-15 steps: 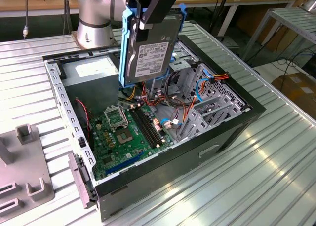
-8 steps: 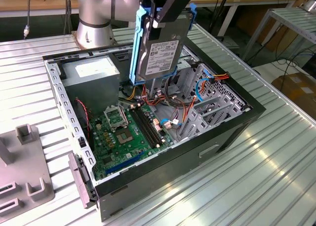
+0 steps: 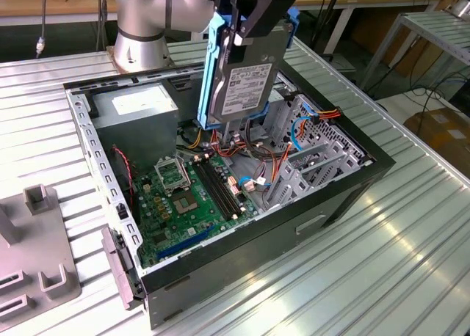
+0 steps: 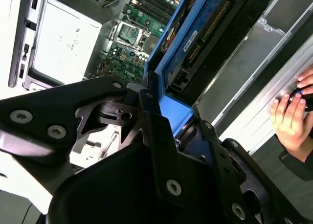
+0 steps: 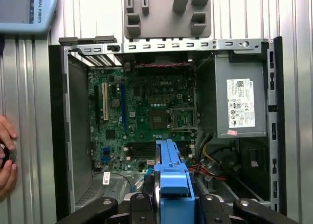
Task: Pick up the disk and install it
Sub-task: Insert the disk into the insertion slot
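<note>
Gripping check: the black linkage gripper (image 3: 246,29) is closed on the top end of the flat rectangular black metal disk (image 3: 246,86) with white barcode label and blue plastic carrier frame. Jaws pinch across the disk's thickness, front to back.

Position: disk hangs on edge straight below the gripper, upper centre of the exterior view, label facing the camera. It's in the air above the open black metal computer case (image 3: 345,196) on the ribbed metal bench (image 3: 382,277), not seated in anything. Lower edge is over the coloured cable bundle (image 3: 220,141), between the green motherboard (image 3: 183,196) and the bare metal drive cage (image 3: 308,149) at centre right. Can't tell if it brushes a cable.

First wrist view: blue frame edge of the disk (image 5: 172,177) sticks out from between the jaws of the gripper (image 5: 173,207), motherboard (image 5: 142,111) beyond it. Second wrist view: disk's (image 4: 205,33) blue circuit-board side and connector edge are exposed, gripper (image 4: 171,121) closed on the frame.

Handling, my read: dense for its size, rigid metal body, smooth faces, so slippery on flat pads. Shock-sensitive; no knocks. Plastic frame likely flexes, so squeeze it where metal backs it. Keep off the circuit board and connector. Long overhang below the grip could pivot if clamping is light.
</note>
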Available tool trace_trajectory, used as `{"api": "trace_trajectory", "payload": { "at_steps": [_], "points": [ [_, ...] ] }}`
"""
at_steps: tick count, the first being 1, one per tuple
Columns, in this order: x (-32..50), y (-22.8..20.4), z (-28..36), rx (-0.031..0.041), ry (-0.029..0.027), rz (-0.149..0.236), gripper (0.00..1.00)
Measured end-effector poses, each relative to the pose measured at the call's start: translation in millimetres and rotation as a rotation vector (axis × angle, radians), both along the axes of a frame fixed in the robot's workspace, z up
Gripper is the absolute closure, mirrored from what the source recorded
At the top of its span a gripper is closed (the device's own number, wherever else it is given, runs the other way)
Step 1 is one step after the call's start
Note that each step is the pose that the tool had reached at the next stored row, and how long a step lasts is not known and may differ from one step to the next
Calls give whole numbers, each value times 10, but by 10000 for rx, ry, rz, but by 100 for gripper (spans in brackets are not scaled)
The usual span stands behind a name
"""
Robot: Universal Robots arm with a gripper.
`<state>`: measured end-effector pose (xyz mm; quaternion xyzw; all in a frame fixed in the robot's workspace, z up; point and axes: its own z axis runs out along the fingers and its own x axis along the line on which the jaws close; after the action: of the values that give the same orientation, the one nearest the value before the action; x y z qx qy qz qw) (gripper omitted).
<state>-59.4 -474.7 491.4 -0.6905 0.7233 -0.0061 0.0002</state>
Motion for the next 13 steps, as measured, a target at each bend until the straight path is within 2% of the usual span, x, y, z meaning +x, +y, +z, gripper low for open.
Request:
{"api": "trace_trajectory", "payload": {
  "at_steps": [3,7,10,13],
  "points": [
    [21,-63,0,1,17,-4,63],
    [72,-110,0,0,31,-9,63],
    [188,-150,0,0,42,-13,63],
    [206,-256,-6,-10,44,-15,63]
  ]
}}
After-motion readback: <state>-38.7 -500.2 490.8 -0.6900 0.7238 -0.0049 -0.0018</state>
